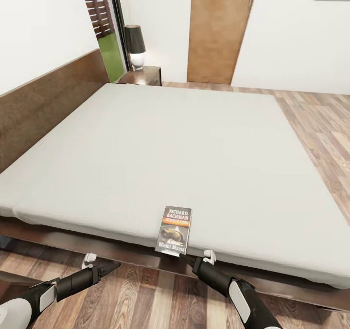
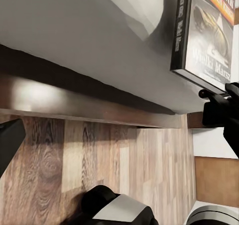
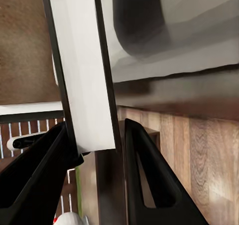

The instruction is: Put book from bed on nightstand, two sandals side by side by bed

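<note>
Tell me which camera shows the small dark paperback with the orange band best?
The head view: the small dark paperback lies face up at the mattress edge, cover readable. The left wrist view catches a cover corner; the right wrist view shows its white page edge between the pincer's fingers.

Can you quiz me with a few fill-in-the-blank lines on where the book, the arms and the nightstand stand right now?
1. The book lies at the near edge of the ____, cover up.
2. The ____ gripper has the book's lower edge between its two fingers.
3. The left gripper hovers over the wooden ____, holding nothing.
4. On the nightstand beside the headboard stands a ____ with a black shade.

Missing words: bed; right; floor; lamp
</note>
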`<state>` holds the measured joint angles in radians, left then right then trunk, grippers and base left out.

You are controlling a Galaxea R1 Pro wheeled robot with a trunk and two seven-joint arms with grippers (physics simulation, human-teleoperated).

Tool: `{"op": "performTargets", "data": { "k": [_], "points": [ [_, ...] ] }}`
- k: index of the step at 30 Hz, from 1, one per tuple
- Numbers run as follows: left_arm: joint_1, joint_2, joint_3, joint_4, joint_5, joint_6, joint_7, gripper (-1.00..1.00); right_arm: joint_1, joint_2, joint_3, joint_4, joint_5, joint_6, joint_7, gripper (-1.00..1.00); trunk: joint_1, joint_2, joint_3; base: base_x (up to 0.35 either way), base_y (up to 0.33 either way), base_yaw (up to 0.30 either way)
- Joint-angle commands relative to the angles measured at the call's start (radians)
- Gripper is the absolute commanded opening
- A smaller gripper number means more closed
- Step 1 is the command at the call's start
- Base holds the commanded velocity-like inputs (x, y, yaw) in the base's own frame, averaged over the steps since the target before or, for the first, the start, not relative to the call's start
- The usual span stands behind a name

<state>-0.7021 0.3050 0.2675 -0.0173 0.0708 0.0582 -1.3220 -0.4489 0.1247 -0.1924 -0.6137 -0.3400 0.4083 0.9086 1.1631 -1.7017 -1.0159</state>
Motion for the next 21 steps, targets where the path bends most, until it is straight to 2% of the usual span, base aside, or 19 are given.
{"op": "performTargets", "data": {
  "k": [1, 13, 21],
  "points": [
    [0.000, 0.000, -0.005, 0.000, 0.007, 0.006, -0.003, 1.00, -0.001, 0.001, -0.005, 0.000, -0.003, 0.009, 0.002, -1.00, 0.000, 0.000, -0.001, 0.000, 0.000, 0.000],
    [0.000, 0.000, -0.005, 0.000, 0.007, 0.006, -0.003, 1.00, -0.001, 0.001, -0.005, 0.000, -0.003, 0.009, 0.003, -1.00, 0.000, 0.000, -0.001, 0.000, 0.000, 0.000],
    [0.000, 0.000, -0.005, 0.000, 0.007, 0.006, -0.003, 1.00, -0.001, 0.001, -0.004, 0.000, -0.003, 0.009, 0.003, -1.00, -0.031, 0.056, 0.024, 0.000, 0.000, 0.000]
  ]
}}
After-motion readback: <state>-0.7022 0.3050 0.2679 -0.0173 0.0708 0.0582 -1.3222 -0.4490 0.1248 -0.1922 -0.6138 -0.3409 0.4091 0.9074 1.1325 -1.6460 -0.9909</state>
